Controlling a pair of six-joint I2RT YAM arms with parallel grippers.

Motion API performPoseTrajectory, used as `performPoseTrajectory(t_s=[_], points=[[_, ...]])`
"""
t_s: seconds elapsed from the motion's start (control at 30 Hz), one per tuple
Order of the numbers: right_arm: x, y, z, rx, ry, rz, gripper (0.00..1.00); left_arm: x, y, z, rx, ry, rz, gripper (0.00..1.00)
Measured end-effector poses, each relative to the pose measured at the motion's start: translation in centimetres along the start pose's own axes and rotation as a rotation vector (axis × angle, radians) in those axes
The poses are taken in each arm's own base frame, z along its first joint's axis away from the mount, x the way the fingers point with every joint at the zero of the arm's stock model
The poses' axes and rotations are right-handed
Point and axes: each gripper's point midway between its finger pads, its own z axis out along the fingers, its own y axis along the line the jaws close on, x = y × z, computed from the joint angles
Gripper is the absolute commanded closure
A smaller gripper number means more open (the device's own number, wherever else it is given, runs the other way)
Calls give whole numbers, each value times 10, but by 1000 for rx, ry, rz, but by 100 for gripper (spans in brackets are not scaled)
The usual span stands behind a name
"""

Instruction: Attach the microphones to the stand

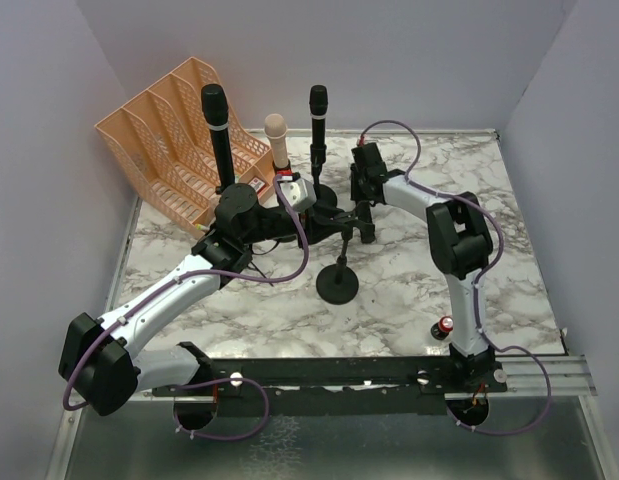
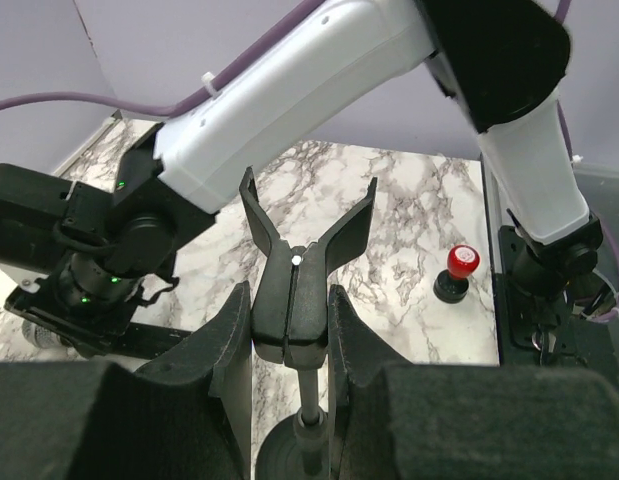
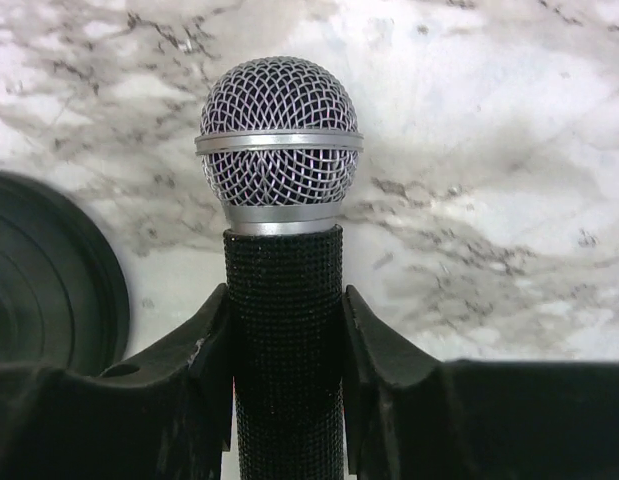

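The black stand (image 1: 337, 283) has a round base and an upright pole with a clip on top. Two black microphones (image 1: 217, 128) (image 1: 317, 118) and a peach-pink microphone (image 1: 278, 140) stand upright behind the stand, the lower ends of the left two hidden by my left arm. My left gripper (image 1: 324, 203) (image 2: 289, 320) is shut on a black spring clip (image 2: 294, 265) of the stand, whose top prongs spread in a V. My right gripper (image 1: 367, 215) (image 3: 286, 310) is shut on the body of the black microphone with the silver mesh head (image 3: 279, 140), held just right of that clip and still lying on the marble table.
An orange file organizer (image 1: 179, 130) stands at the back left. A small red emergency stop button (image 1: 445, 326) (image 2: 459, 270) stands on the table near the right arm's base. The round base of another stand also shows in the right wrist view (image 3: 44, 280).
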Motion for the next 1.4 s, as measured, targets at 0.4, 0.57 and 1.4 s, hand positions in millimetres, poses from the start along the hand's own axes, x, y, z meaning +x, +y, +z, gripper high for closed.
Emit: performPoseTrajectory(t_s=[0.4,0.57,1.4], points=[[-68,-19,-161,-152,-468,89,92,0,1,0,-9,-4,-8,100],[-100,-14,-251,-328,-746,127,92,0,3,0,-17,-5,-13,100],[-68,41,-422,-998,-1110,-54,89,0,6,2,-32,-11,-25,100]])
